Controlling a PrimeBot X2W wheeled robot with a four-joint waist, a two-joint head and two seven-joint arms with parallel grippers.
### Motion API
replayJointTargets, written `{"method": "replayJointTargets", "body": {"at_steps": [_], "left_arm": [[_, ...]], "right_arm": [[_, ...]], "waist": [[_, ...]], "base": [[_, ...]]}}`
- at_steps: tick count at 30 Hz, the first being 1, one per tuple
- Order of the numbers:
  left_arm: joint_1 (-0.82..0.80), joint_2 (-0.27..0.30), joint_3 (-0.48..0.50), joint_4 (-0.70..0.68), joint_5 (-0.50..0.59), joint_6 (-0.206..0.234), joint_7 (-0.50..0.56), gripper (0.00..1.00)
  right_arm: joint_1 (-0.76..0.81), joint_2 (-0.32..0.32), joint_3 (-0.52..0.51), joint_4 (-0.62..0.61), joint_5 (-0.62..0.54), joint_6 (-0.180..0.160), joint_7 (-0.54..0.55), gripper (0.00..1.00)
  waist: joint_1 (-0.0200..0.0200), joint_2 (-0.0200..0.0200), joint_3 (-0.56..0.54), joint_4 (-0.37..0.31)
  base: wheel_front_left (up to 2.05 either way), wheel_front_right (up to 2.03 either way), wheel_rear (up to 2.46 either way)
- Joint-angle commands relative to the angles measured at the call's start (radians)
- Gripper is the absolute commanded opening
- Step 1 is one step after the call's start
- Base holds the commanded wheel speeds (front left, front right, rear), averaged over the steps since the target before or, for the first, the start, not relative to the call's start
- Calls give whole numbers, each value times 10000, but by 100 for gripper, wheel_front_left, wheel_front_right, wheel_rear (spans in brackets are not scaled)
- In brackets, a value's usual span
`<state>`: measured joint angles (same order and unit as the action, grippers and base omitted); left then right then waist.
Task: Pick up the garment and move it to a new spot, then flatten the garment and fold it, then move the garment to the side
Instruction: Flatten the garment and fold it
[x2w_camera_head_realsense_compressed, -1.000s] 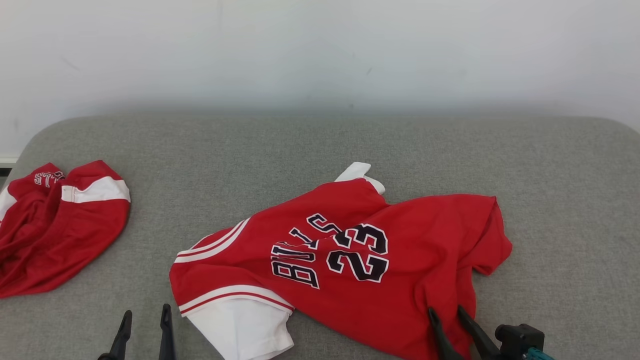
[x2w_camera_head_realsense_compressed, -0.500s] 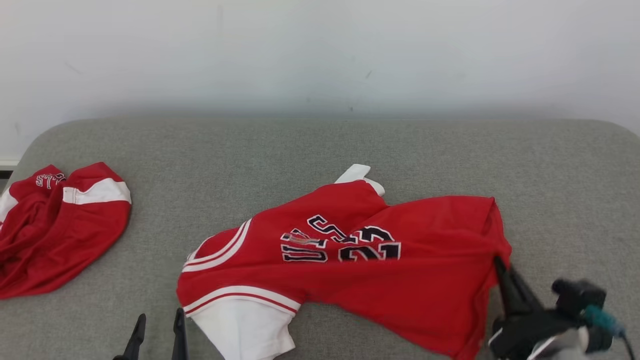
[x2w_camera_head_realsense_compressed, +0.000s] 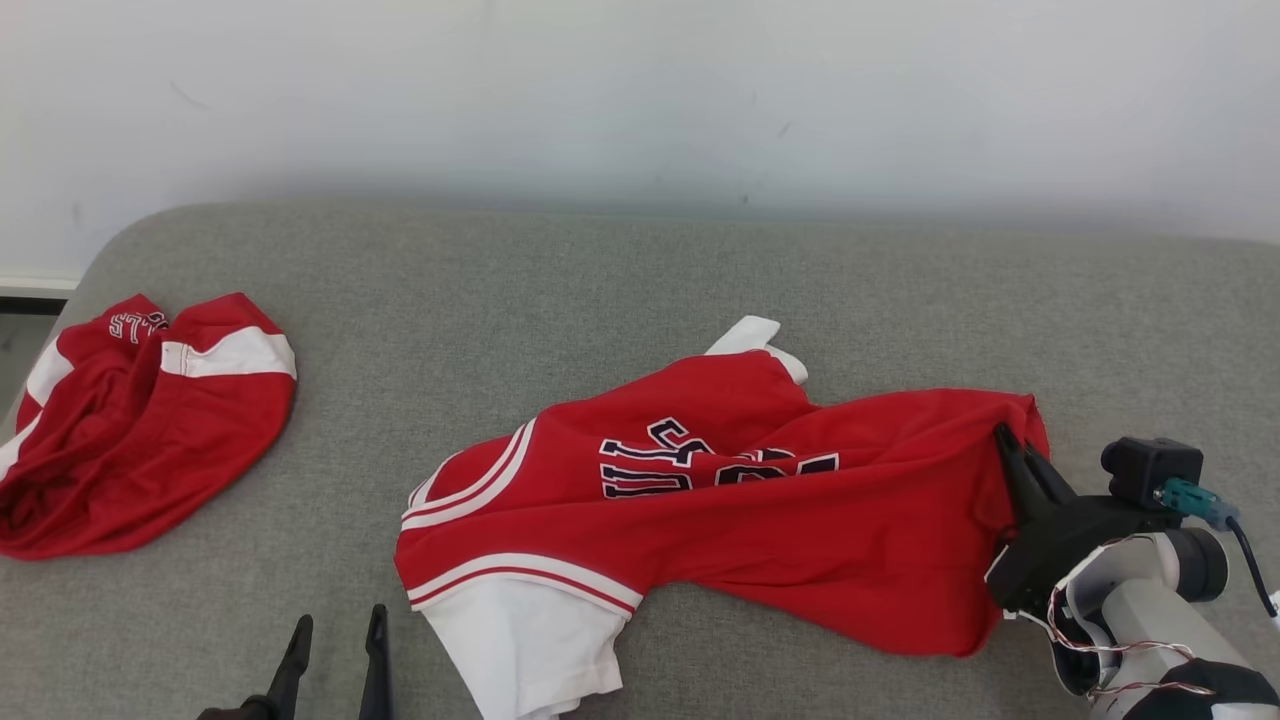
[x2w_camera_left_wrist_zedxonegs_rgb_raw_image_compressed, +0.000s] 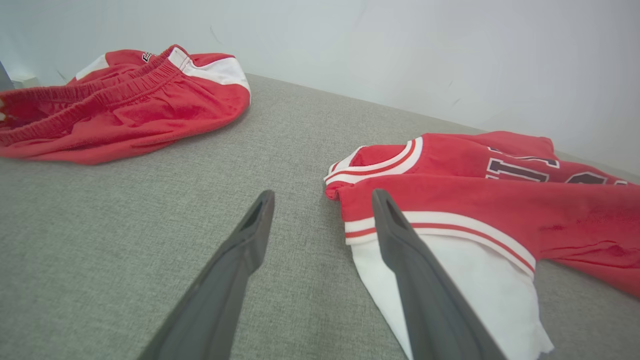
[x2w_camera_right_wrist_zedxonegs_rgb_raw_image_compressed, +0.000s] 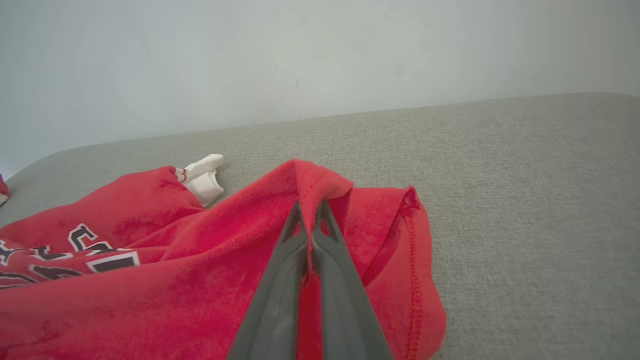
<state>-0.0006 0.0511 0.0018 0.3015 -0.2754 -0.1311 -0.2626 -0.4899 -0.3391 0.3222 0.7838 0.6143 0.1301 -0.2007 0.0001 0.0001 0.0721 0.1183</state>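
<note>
Head view: a white wall (x2w_camera_head_realsense_compressed: 640, 90) is seen behind a grey padded surface (x2w_camera_head_realsense_compressed: 640, 290) with rounded far corners. The red jersey (x2w_camera_head_realsense_compressed: 800, 530) is laid on the surface's middle and right part, its long axis set across the surface. The hem is turned to the surface's right end, and the striped neck and a white sleeve (x2w_camera_head_realsense_compressed: 530, 640) to its near middle. The lettering is partly hidden by a fold. A second red garment (x2w_camera_head_realsense_compressed: 130, 450) is heaped at the surface's left end. The hem is clamped between the closed fingers of the right gripper (x2w_camera_head_realsense_compressed: 1010, 445) and drawn up into a peak, as is made plain in the right wrist view. The left gripper (x2w_camera_head_realsense_compressed: 335, 640) is spread apart over the surface's near edge, with nothing touched. An elastic waistband (x2w_camera_left_wrist_zedxonegs_rgb_raw_image_compressed: 100, 95) on the second garment is shown in the left wrist view.
</note>
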Motion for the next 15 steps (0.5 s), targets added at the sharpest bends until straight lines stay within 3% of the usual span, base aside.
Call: {"method": "replayJointTargets", "body": {"at_steps": [1,9,15], "left_arm": [[31,-13,3,35,-28,12,-33,100],[240,-14,98,21,-99,12,-33,100],[242,-12,175,-149,-72,12,-33,100]], "right_arm": [[-96,7,22,233,70,16,-199,98],[755,-170,13,133,261,16,-639,100],[2376,-92,-1122,-1815,-303,16,-651,100]], "waist": [[-1,-1,-84,-1],[-1,-1,-331,-320],[-1,-1,-259,-603]], "base": [[0,0,0],[0,0,0],[0,0,0]]}}
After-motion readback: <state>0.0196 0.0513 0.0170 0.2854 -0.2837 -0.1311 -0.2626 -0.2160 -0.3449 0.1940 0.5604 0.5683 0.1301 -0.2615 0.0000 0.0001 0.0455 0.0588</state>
